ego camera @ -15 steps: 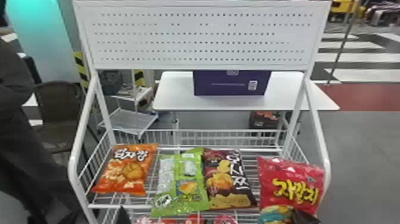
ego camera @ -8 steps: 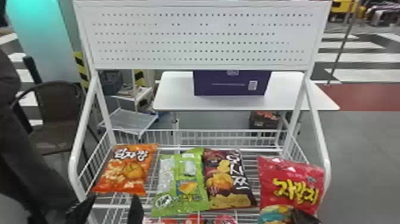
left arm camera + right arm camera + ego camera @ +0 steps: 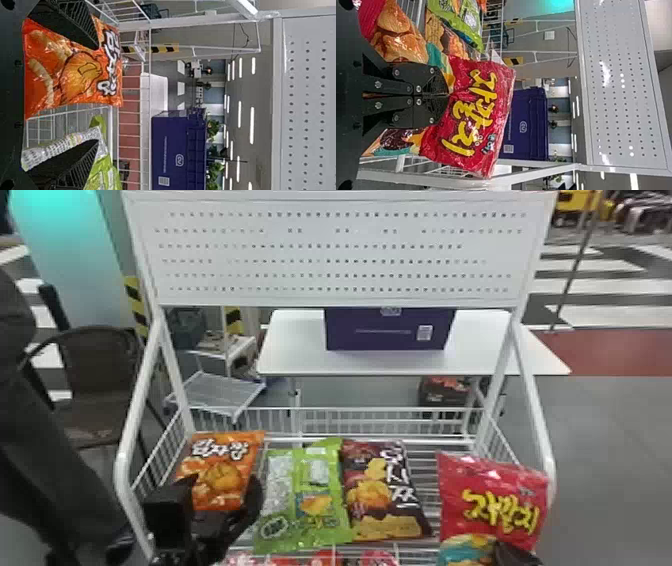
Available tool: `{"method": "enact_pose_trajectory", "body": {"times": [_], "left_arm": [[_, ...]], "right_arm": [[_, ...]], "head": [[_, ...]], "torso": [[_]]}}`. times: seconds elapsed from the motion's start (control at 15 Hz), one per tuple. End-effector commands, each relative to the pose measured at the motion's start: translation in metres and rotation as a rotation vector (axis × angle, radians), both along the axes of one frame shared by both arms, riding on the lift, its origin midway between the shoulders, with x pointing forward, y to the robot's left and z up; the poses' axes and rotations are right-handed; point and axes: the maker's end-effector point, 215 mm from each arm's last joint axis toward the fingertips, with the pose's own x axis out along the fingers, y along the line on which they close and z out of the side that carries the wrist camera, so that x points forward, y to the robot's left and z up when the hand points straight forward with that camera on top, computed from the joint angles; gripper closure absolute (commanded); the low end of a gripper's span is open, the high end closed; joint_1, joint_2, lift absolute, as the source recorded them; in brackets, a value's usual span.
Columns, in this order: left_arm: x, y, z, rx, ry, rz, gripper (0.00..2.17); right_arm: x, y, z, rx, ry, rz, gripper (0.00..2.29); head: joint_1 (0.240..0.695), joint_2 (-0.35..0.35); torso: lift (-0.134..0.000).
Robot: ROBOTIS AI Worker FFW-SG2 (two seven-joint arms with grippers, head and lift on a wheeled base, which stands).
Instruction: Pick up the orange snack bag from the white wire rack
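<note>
My left gripper [image 3: 225, 490] stands open in the head view, its fingers on either side of the lower part of the orange snack bag [image 3: 218, 470] at the white wire rack's [image 3: 120, 475] left end. In the left wrist view, the orange bag [image 3: 71, 67] lies between the spread fingers of my left gripper [image 3: 97, 93]; one finger overlaps a green bag [image 3: 105, 170]. My right gripper [image 3: 515, 552] is at the rack's lower right, by the red bag [image 3: 492, 500]. The right wrist view has the right gripper [image 3: 449, 95] with fingers together against the red bag [image 3: 474, 114].
Right of the orange bag lie the green bag [image 3: 305, 495] and a dark brown bag [image 3: 382, 490]. Red packages [image 3: 320, 559] are at the front edge. A perforated panel [image 3: 340, 250] spans the rack's top. Behind are a white table [image 3: 300, 345] and purple box [image 3: 390, 330].
My left gripper has come up from the bottom edge toward the orange bag, its fingers now around the bag's lower part. The bags and the right gripper look unmoved.
</note>
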Motion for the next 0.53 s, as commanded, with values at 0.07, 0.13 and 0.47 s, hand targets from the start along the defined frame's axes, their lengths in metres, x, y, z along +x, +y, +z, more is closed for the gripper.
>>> {"method": "enact_pose_trajectory", "body": {"times": [0.07,0.13,0.47], "left_arm": [[0.034,0.021,-0.022,0.009,0.050,0.022,0.04],[0.038,0.026,-0.027,0.003,0.062,0.024,0.04],[0.045,0.056,-0.039,0.012,0.085,0.062,0.16]], "right_arm": [[0.002,-0.003,-0.003,0.003,0.007,-0.003,2.22],[0.002,-0.003,-0.005,0.003,0.008,-0.004,2.22],[0.005,-0.002,-0.005,0.012,0.013,0.002,2.22]], "head": [[0.499,0.000],[0.499,0.000],[0.499,0.000]], "torso": [[0.000],[0.000],[0.000]]}}
